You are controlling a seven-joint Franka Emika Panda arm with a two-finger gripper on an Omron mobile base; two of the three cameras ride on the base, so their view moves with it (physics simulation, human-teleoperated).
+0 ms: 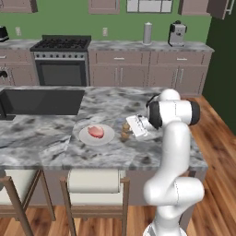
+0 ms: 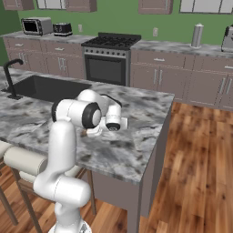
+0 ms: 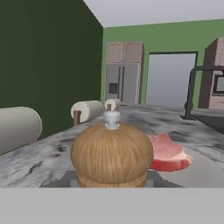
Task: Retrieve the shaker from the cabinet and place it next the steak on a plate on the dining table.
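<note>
The tan wooden shaker (image 1: 125, 130) stands upright low over the marble dining table (image 1: 115, 156), just right of the white plate (image 1: 107, 136). The pinkish-red steak (image 1: 96, 132) lies on that plate. My gripper (image 1: 128, 129) reaches in from the right and is shut on the shaker. In the hand view the shaker's round body and small knob (image 3: 112, 151) sit close in front, with the steak (image 3: 168, 154) right behind it on the plate (image 3: 205, 171). The fingertips show on both sides of the shaker. A wall cabinet (image 1: 196, 6) with its door swung open hangs at the far back right.
A black sink (image 1: 41, 102) is set into the island's left half, with its faucet (image 2: 11, 75) beside it. Three stools (image 1: 94, 182) stand at the near edge. A stove (image 1: 61, 60) and low drawer cabinets line the back wall. Wood floor (image 2: 200, 150) lies right of the island.
</note>
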